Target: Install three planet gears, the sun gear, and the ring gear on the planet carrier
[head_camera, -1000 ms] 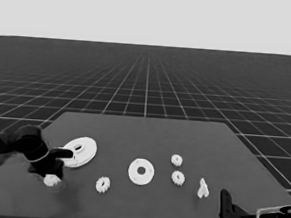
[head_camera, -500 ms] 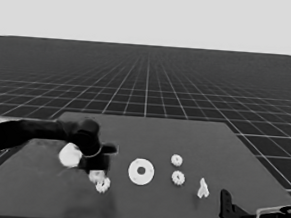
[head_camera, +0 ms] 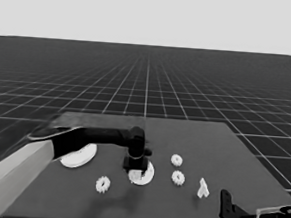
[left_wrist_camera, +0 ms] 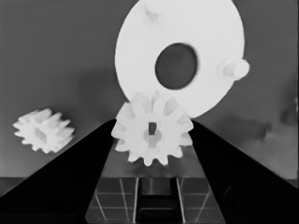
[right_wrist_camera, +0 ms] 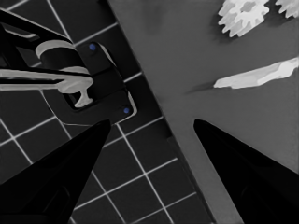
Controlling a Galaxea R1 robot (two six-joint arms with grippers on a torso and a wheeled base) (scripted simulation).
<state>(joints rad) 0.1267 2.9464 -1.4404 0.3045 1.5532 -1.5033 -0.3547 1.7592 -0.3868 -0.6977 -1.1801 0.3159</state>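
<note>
Left gripper (left_wrist_camera: pixel 152 140) moved from table's left to smaller round part (head_camera: pixel 142 173), clenching gear (left_wrist_camera: pixel 152 134); right gripper (right_wrist_camera: pixel 152 135) parked, released.

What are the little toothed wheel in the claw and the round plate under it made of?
Probably plastic, though a render leaves it open. The gear held in the left claw is plain matte white with crisp moulded-looking teeth. The smaller round part has the same dull, even white and no metallic shine.
</note>
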